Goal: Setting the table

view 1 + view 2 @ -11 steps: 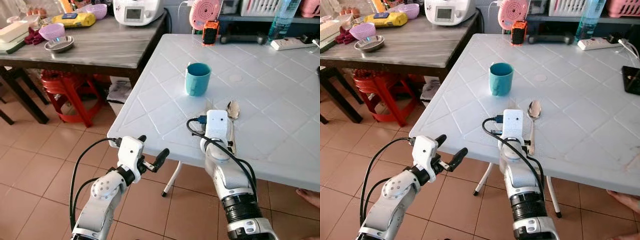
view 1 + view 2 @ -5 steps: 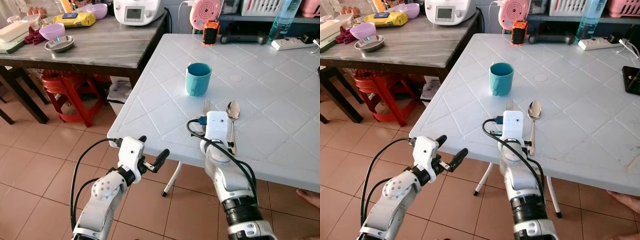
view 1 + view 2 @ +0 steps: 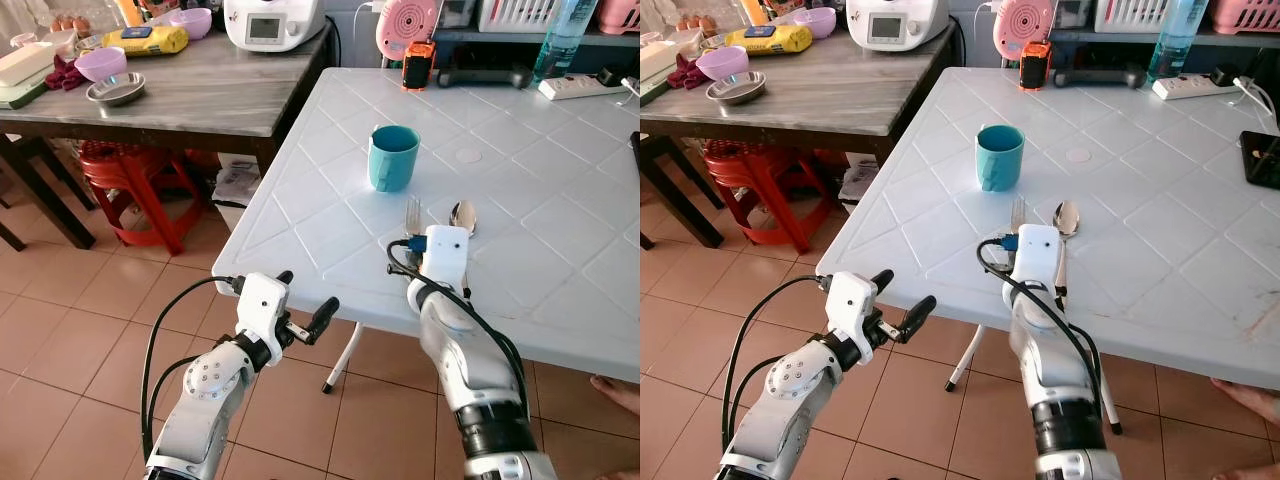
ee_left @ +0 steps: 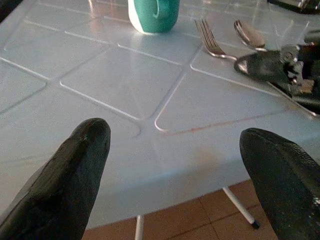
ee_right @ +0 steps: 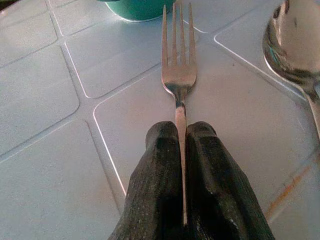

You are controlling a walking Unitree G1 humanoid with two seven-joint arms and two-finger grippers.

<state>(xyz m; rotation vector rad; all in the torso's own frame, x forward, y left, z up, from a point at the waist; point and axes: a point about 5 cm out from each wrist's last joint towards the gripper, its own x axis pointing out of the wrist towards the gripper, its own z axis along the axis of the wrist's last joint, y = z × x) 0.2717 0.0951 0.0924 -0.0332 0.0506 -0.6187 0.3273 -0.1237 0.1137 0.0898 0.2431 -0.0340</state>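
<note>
Right wrist view: the right pincer (image 5: 182,150) is pressed together on the handle of a fork (image 5: 178,75), the two black fingers clamping the thin stem between them, tines pointing ahead toward 12 o'clock and lying low over the white counter (image 3: 560,230). In the left eye view the right arm reaches forward from 6 o'clock, forearm rising over the near counter edge, wrist housing level above the surface, with a black cable looped at its left side. The fork (image 3: 412,212) projects from under that housing toward 12 o'clock. A spoon (image 3: 462,217) lies on the counter just beside the fork, at its 3 o'clock, roughly parallel to it, bowl toward 12 o'clock. A teal mug (image 3: 392,157) stands upright near the fork tips, at about 11 o'clock from them. The left arm is bent in front of the counter, short of its near edge and over the tiled floor (image 3: 80,310), at 9 o'clock from the right arm; the left pincer (image 3: 305,305) is spread wide with nothing between its fingers, pointing toward the counter edge. The left wrist view confirms both fingers (image 4: 75,170) well apart, facing the counter rim. A second, grey counter (image 3: 200,90) stands at 10 o'clock carrying bowls and an appliance.
</note>
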